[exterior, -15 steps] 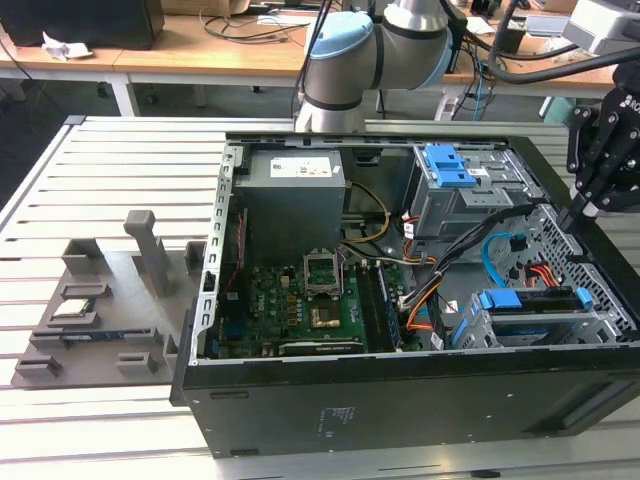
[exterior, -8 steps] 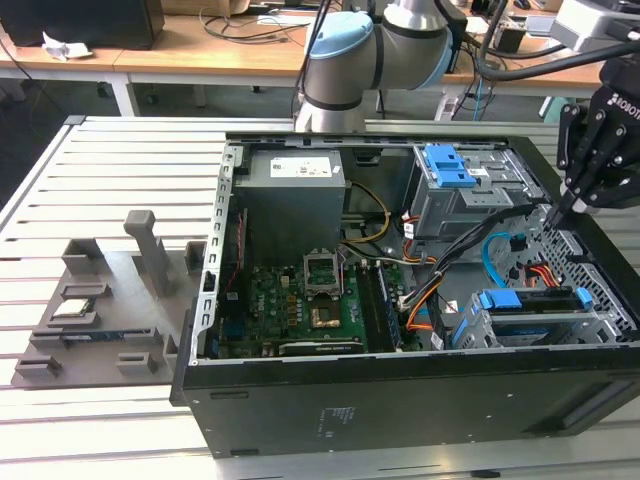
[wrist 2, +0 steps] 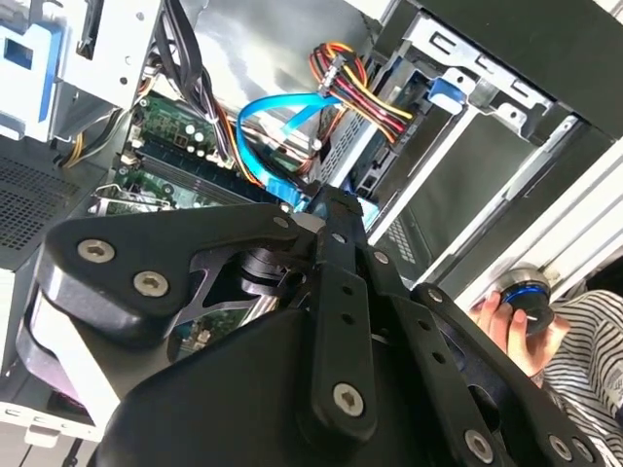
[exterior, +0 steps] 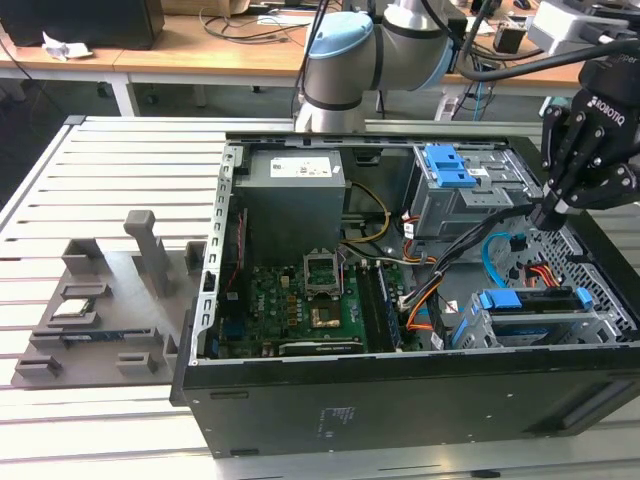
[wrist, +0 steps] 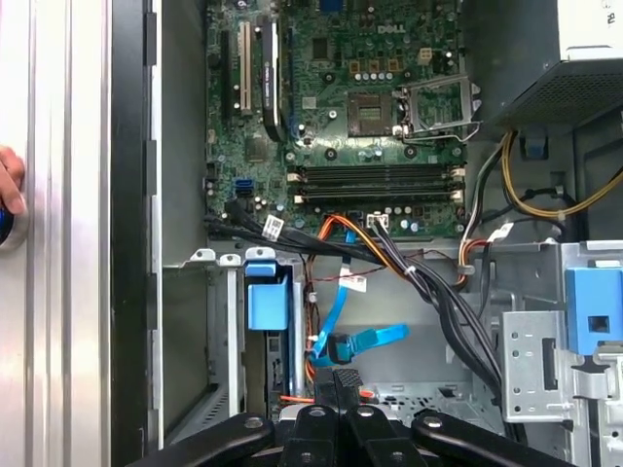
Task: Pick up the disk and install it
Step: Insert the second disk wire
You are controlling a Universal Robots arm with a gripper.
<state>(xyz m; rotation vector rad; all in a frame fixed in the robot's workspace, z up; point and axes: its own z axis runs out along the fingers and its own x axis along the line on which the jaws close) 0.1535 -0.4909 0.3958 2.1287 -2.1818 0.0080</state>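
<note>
Gripper [exterior: 553,212] hovered inside the open metal case [exterior: 300,420], jaws pressed together; the first wrist view showed the blue-railed disk [wrist: 268,306] in its bay.

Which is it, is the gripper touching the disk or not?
Apart. In the first wrist view, the gripper sits clear of the disk in its bay, with a visible gap between them.

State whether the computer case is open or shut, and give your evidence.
Open: the case has no side cover; motherboard and cables lie exposed.
</note>
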